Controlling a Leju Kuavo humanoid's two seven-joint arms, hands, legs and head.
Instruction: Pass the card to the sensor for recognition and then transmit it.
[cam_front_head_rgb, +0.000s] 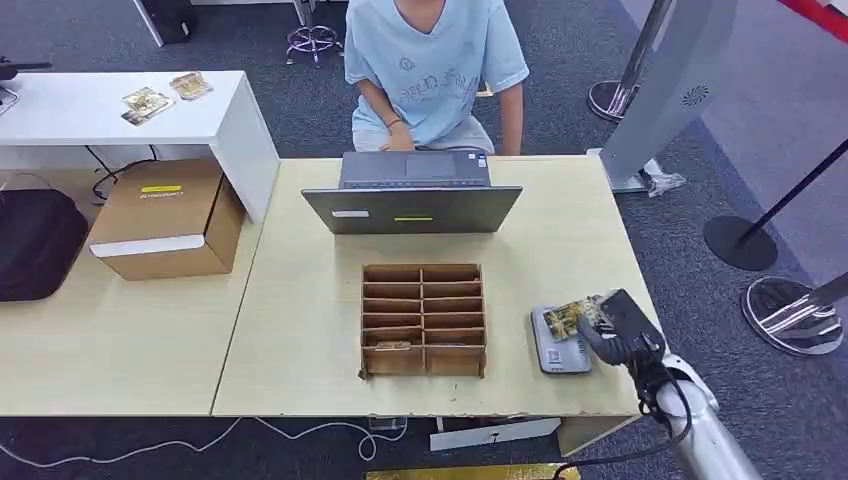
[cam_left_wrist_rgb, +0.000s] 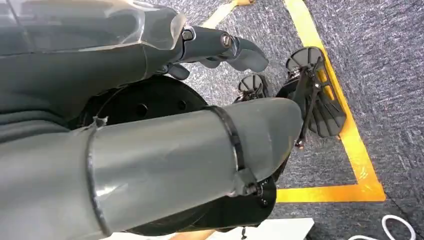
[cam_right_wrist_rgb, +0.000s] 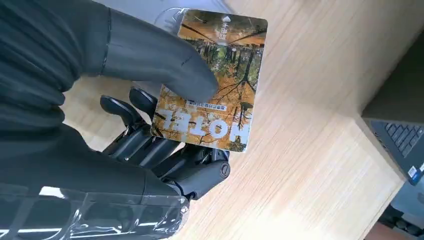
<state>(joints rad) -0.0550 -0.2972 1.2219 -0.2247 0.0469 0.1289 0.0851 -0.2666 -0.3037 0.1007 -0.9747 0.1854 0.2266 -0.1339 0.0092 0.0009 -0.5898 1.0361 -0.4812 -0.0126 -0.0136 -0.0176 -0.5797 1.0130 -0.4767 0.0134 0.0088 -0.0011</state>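
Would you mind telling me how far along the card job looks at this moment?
Done: the right robot hand already holds the card, pinched under its thumb. In hand: the card hovers over the grey sensor on the table, so recognition seems underway. Left: passing it on, perhaps to the person behind the laptop or the slotted box.

My right hand (cam_front_head_rgb: 607, 322) holds the card (cam_front_head_rgb: 565, 319) over the grey sensor (cam_front_head_rgb: 558, 345), so part of the sensor's top is hidden. From my right wrist, my thumb (cam_right_wrist_rgb: 165, 62) covers one edge of the card (cam_right_wrist_rgb: 216, 80), and the laptop (cam_right_wrist_rgb: 397, 125) is cut off at the side. The words on the card look too small to read from my head. The person (cam_front_head_rgb: 430, 70) behind the laptop (cam_front_head_rgb: 412, 195) is cut off at the top.
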